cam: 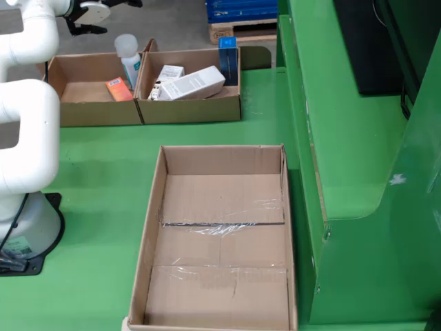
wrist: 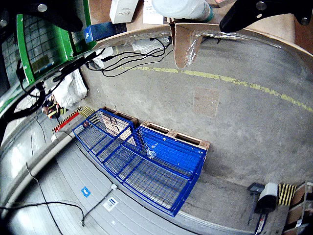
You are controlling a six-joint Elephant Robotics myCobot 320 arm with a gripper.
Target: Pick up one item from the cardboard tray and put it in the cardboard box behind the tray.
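In the fixed view, the gripper (cam: 88,17) is hovering at the far left above the cardboard tray (cam: 189,110), its fingers spread and holding nothing, so it is likely needing to descend squarely over the white bottle (cam: 128,56) before closing.

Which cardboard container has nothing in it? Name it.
The large cardboard box nearest the fixed camera: only its taped bottom shows. The two smaller trays behind it hold boxes and a bottle.
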